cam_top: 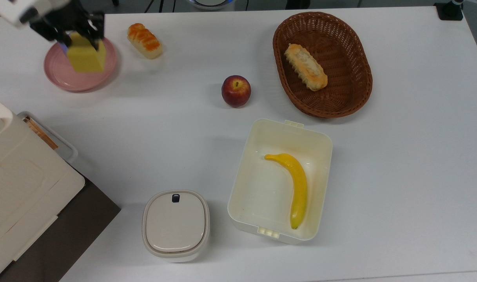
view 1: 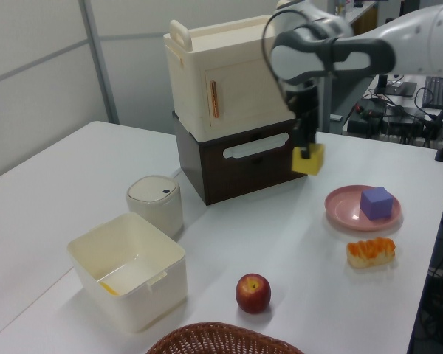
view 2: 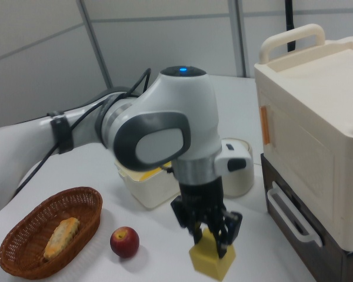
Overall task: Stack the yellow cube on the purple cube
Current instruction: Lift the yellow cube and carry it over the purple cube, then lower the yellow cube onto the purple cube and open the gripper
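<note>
White bench below, the claw (view 1: pixel 306 150) pinches the yellow cube (view 1: pixel 308 159) up in the air near the pink plate (view 1: pixel 341 209), and next it must go over the purple cube (view 1: pixel 376 203) and lower.

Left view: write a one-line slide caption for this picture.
Gripper holds the yellow cube in the air, short of the purple cube on the pink plate.

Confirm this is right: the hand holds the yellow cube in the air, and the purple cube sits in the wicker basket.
Wrong on one count. The hand does hold the yellow cube in the air, but the left view shows the purple cube sitting on the pink plate, not in the wicker basket.
</note>
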Robot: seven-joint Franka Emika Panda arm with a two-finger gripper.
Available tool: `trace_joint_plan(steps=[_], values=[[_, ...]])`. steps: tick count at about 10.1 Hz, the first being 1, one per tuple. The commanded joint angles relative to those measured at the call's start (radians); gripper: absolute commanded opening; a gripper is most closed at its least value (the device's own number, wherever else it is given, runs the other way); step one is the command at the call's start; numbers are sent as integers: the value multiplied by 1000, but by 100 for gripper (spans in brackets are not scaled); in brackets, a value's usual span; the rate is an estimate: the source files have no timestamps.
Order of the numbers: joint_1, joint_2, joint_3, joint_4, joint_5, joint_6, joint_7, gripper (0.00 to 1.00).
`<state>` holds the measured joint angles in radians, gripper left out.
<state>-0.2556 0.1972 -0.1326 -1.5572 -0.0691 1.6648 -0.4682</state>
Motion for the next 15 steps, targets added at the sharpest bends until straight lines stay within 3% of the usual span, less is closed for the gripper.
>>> trace_joint_plan(steps=[1, 4, 11, 12, 13, 14, 15], values=[[-32, -192, -45, -225, 5, 53, -98, 2], [-134, -263, -45, -368, 6, 108, -181, 2], [-260, -87, -45, -343, -26, 210, -309, 3], [-258, -76, -45, -342, -26, 210, -308, 11], [-257, -67, -44, -340, -26, 210, -306, 32], [-255, -64, -44, -328, -26, 210, -306, 64], [-254, -64, -42, -327, -26, 210, -303, 80]])
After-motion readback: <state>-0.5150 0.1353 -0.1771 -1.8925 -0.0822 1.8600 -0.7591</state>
